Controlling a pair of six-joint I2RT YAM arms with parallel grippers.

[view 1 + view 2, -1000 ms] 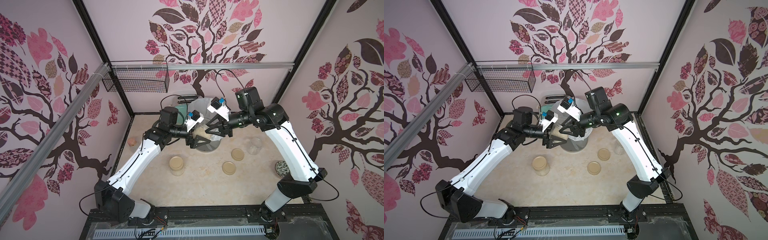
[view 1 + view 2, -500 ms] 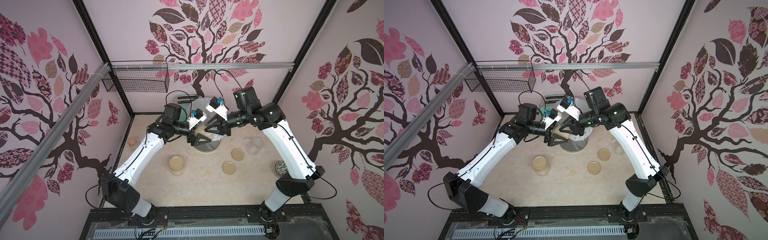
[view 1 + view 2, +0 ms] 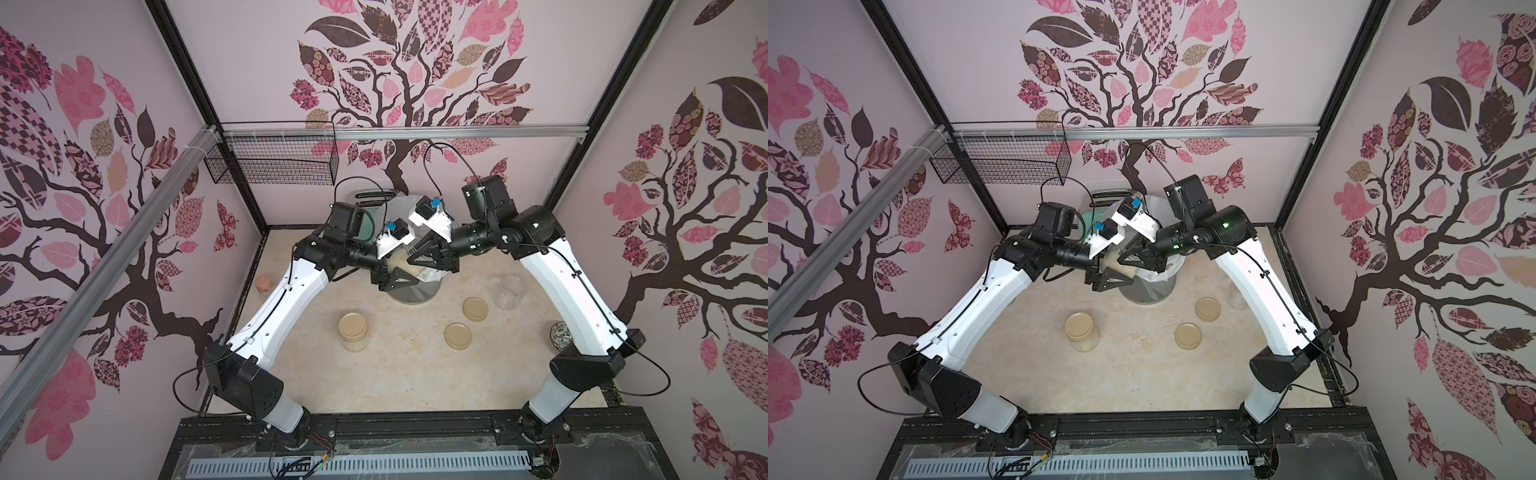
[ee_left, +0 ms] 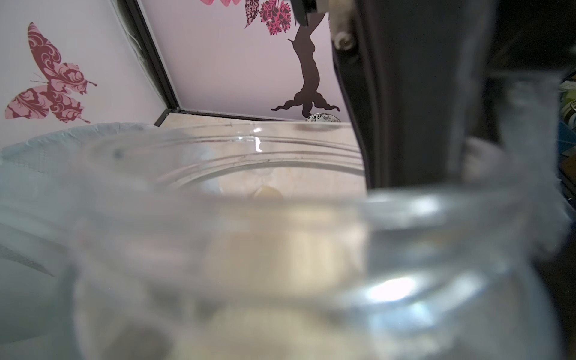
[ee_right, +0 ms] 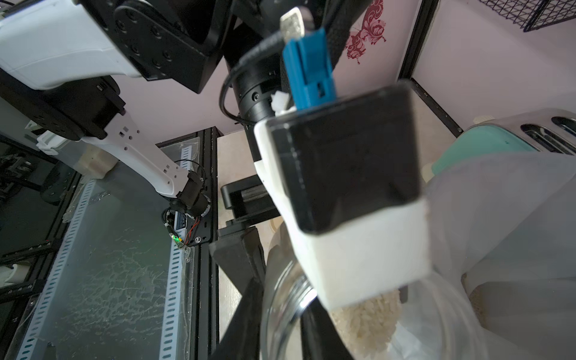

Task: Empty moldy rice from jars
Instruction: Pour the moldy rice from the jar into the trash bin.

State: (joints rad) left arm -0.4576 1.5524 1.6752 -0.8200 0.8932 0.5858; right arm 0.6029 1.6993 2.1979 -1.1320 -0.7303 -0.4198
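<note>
Fingers [image 5: 241,261] of the left gripper [image 3: 397,272] pinch an open glass jar [image 5: 282,311], tipped over the lined bin [image 3: 415,293] at the back of the table, with moldy rice [image 5: 364,321] showing at its mouth (the grains look plain off-white). Just beside it hangs the right gripper [image 3: 430,259]; its fingers are slightly apart; whether they are closing I cannot tell. Nearer the front stand a lidded jar [image 3: 353,332] holding rice and an empty jar [image 3: 510,292], with two loose lids [image 3: 475,308] between them.
</note>
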